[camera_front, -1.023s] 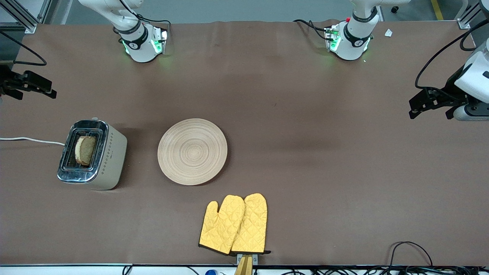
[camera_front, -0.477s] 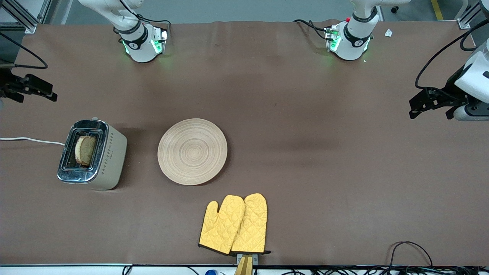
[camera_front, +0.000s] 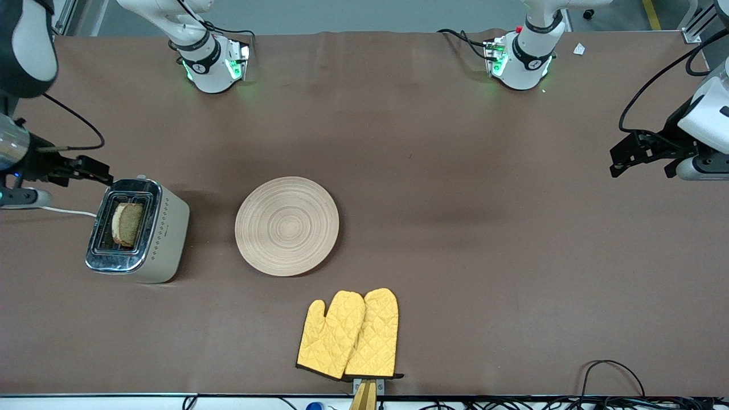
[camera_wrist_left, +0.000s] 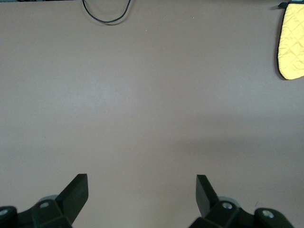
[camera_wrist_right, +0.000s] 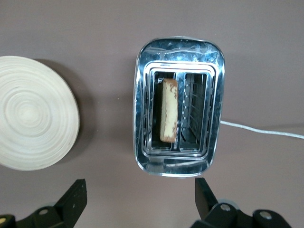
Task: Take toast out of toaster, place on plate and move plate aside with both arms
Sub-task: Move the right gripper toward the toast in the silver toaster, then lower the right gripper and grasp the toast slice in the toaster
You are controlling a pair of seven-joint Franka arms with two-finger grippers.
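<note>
The toast stands upright in one slot of the silver toaster at the right arm's end of the table; it also shows in the right wrist view. The round wooden plate lies bare beside the toaster, and part of it shows in the right wrist view. My right gripper is open and empty in the air, over the table just by the toaster's top edge. My left gripper waits open and empty over bare table at the left arm's end.
Two yellow oven mitts lie near the table's front edge, nearer the camera than the plate; one shows in the left wrist view. The toaster's white cord runs off the table end. A black cable loop lies at the front edge.
My right arm has swung in from the table's end toward the toaster, and its gripper now hangs just beside it. The left arm, toast and plate have not moved.
</note>
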